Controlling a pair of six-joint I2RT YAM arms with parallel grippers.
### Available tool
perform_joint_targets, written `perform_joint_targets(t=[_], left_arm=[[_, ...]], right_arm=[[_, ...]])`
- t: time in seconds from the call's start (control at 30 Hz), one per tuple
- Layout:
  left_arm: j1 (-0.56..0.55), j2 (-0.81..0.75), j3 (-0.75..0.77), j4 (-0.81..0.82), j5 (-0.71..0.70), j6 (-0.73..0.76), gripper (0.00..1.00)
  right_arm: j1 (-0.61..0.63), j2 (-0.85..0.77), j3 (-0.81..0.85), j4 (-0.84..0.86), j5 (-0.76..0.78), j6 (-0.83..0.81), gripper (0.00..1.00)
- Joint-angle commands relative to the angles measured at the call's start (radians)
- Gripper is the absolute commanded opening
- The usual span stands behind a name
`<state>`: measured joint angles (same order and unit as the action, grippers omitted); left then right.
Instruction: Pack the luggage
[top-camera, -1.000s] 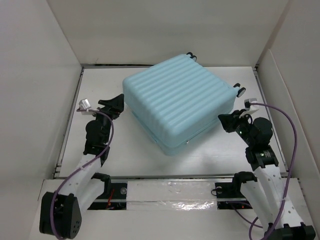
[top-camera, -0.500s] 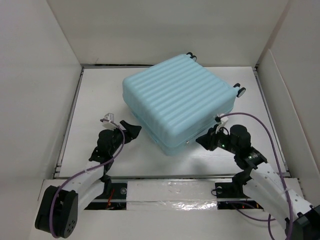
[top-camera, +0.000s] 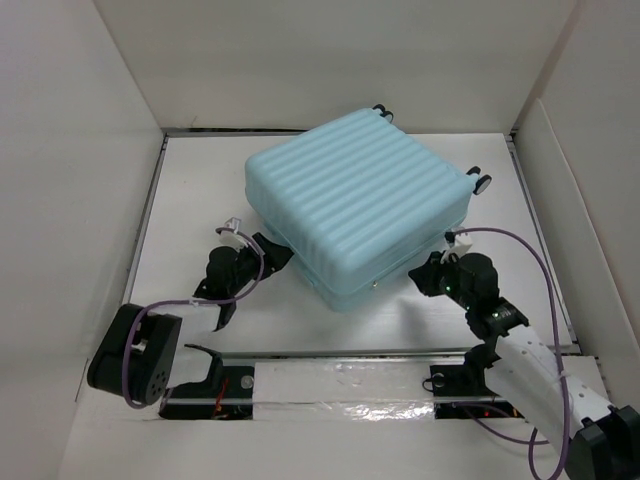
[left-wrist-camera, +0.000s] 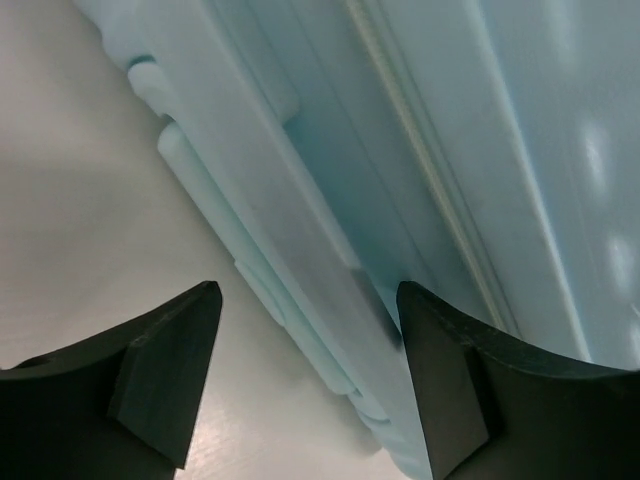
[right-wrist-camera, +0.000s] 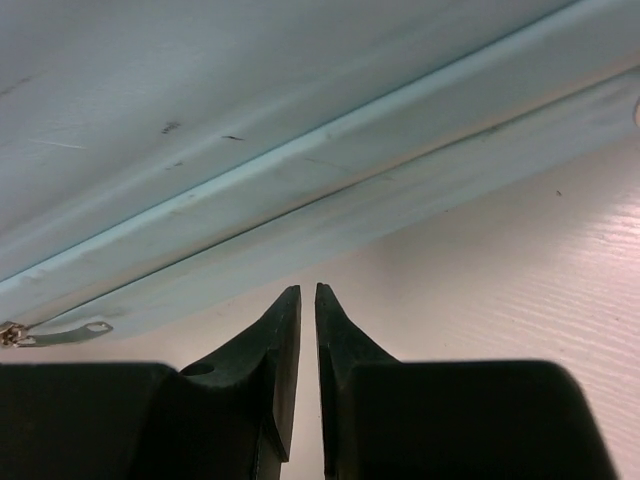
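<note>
Luggage: a small pale aqua-blue hard-shell suitcase (top-camera: 355, 205) with a ribbed shell lies shut and flat, set at an angle on the far middle of the white table (top-camera: 190, 190); its black-and-white spinner wheels (top-camera: 482, 182) point to the far right.
Left gripper: the left gripper (top-camera: 272, 254) sits low at the suitcase's near-left side – black fingers spread wide, nothing pinched.
Left wrist view: the smooth side handle of the suitcase (left-wrist-camera: 480, 150) runs down between the two fingers (left-wrist-camera: 165, 370), closer to the right-hand one; whether that finger touches the shell cannot be told.
Right gripper: the right gripper (top-camera: 420, 275) is just beside the suitcase's near-right side, fingers drawn almost together with only a thin slit between them and nothing in it.
Right wrist view: the tips (right-wrist-camera: 308, 290) point at the closed seam of the shell (right-wrist-camera: 250, 100) – just short of it, with bare table under them; a small metal zip pull (right-wrist-camera: 60, 332) hangs from the seam off to the left.
</note>
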<state>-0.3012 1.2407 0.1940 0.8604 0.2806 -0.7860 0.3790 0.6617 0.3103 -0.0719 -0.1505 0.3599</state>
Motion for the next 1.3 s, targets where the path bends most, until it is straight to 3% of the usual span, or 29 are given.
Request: perform_joint_targets(t=[0.0, 0.07, 0.23, 0.53, 0.7, 0.77, 0.93, 1.2, 1.27], left_arm=[[-0.001, 0.077, 0.047, 0.193, 0.040, -0.045, 0.68], [-0.001, 0.132, 0.047, 0.256, 0.039, -0.064, 0.65], [-0.001, 0.223, 0.035, 0.396, 0.028, -0.119, 0.48], [-0.010, 0.286, 0.031, 0.485, -0.109, -0.176, 0.02], [-0.010, 0.313, 0.002, 0.600, -0.109, -0.174, 0.00], [-0.010, 0.278, -0.017, 0.577, -0.116, -0.151, 0.00], [-0.010, 0.169, -0.093, 0.491, -0.141, -0.104, 0.00], [-0.242, -0.015, -0.137, 0.325, -0.258, -0.065, 0.00], [-0.242, -0.049, -0.154, 0.321, -0.250, -0.082, 0.00]], right_arm=[[-0.031, -0.026, -0.031, 0.101, 0.074, 0.051, 0.16], [-0.061, -0.051, -0.048, 0.139, 0.091, 0.066, 0.14], [-0.133, 0.007, -0.057, 0.243, 0.117, 0.088, 0.11], [-0.192, 0.359, 0.001, 0.555, 0.121, 0.128, 0.03], [-0.201, 0.472, 0.036, 0.679, 0.127, 0.136, 0.00], [-0.210, 0.530, 0.050, 0.770, 0.108, 0.120, 0.00], [-0.235, 0.683, 0.231, 0.811, -0.076, 0.045, 0.00], [-0.307, 0.860, 0.354, 0.913, -0.308, 0.067, 0.01], [-0.307, 0.894, 0.398, 0.876, -0.353, 0.054, 0.02]])
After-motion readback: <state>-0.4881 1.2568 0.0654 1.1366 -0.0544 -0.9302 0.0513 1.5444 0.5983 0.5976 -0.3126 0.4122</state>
